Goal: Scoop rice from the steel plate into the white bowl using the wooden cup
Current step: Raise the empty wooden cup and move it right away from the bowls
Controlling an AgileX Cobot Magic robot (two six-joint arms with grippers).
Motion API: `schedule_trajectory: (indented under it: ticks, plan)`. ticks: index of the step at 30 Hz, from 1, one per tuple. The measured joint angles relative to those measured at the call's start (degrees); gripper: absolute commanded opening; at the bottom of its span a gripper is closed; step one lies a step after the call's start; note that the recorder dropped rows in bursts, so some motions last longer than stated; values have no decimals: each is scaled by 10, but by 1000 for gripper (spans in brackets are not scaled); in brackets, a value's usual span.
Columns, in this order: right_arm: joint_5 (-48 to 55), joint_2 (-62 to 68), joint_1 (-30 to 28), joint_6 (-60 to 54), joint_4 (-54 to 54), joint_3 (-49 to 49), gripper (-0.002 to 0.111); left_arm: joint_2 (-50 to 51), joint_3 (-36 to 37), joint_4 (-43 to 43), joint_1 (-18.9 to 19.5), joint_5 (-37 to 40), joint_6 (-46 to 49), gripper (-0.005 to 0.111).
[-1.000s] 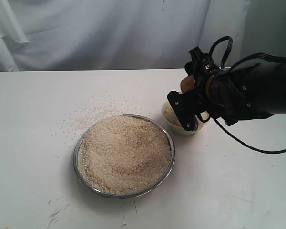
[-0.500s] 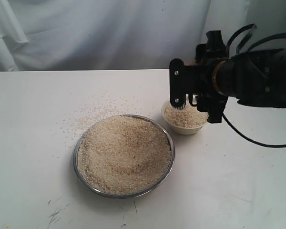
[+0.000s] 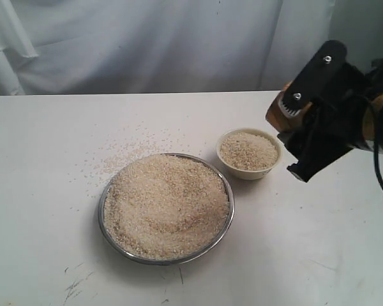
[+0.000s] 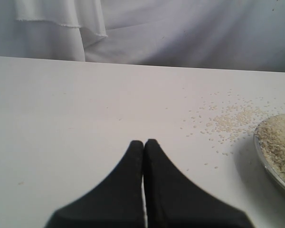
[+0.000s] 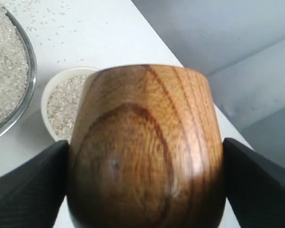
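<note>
Right gripper (image 5: 145, 145) clamped across wooden cup (image 5: 147, 114), held above the tabletop near its right edge. White bowl (image 3: 242, 173), well filled, stands between cup and steel plate (image 3: 230, 204). The rice (image 3: 166, 204) heap lies left of cup, so the right arm is nearer. Cup mouth is hidden, probably empty. Left gripper (image 4: 143, 142) pressed together, raised over the tabletop's left side.

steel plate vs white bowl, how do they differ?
Look: the steel plate is shiny silver metal with a thin rim; the white bowl is cream-white with a thick rim. Size: the steel plate is much wider and shallower than the white bowl. Both are round, upright and full of rice.
</note>
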Motion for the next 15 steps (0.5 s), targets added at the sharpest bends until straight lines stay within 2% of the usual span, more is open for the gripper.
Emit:
schedule_trajectory:
  ticks: [3,9,15]
  plan:
    - [-17,-47,-6,33,24,45,0,0,0,0,0,0,0,0]
    - [-98,-109,-34,39,139,150,0,0,0,0,0,0,0,0]
    - [-212,-110,-62,-46,245,208,0,0,0,0,0,0,0,0]
